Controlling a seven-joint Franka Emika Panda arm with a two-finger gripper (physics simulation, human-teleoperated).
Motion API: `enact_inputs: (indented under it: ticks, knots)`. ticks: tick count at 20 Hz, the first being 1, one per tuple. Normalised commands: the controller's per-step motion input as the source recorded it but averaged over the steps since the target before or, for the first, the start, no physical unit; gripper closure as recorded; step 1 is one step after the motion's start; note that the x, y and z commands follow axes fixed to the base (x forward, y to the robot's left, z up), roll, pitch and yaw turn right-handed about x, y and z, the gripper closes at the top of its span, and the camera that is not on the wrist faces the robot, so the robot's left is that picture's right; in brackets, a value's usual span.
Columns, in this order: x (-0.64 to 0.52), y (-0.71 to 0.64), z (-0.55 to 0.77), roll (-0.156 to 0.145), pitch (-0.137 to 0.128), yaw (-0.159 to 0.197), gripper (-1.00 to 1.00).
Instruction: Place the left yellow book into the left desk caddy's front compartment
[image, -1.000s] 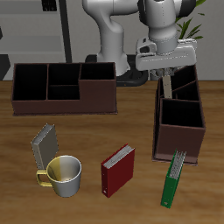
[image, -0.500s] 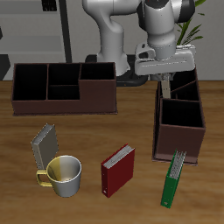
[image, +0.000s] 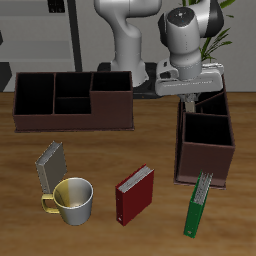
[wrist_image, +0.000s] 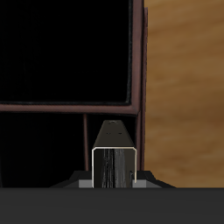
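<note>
Since a second ago the gripper (image: 190, 98) has turned and shifted slightly over the left caddy (image: 206, 140), and the tan strip of yellow book (wrist_image: 114, 162) that hung visibly beneath it has grown shorter in the exterior view; only a short tan piece shows under the fingers there. From the wrist view the book is pinched between the two fingers, its dark, thinly pale-outlined end facing the camera and its spine end pointing down toward the caddy. Directly below the gripper lie the caddy's dark compartments, a thin brown divider (wrist_image: 87, 112) crossing beneath the book's tip, with the large square compartment beyond it. Whether the book's lower end is already inside the caddy or just above its rim cannot be told. To one side of the gripper the bare wooden table (wrist_image: 184, 87) shows past the caddy's wall. Well away from the gripper, nearer the table's front edge, sit a green book (image: 200, 204), a red book (image: 134, 193), a mug (image: 71, 201) and a grey book (image: 50, 164) touching the mug. A wider caddy (image: 72, 101) stands apart at the gripper's far side.
</note>
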Motion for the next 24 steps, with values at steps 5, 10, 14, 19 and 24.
enact_inputs:
  ticks: [5, 10, 14, 19, 24]
  knots:
    - [0.04, 0.04, -0.23, 0.002, 0.033, -0.009, 1.0]
    - [0.08, -0.01, -0.23, 0.008, 0.064, -0.029, -1.0]
    - [0.02, -0.01, -0.03, 0.014, 0.012, -0.007, -1.0]
    - [0.0, -0.04, 0.08, 0.006, -0.008, -0.003, -1.0]
    - [-0.02, 0.04, 0.11, 0.012, -0.012, -0.007, -1.0]
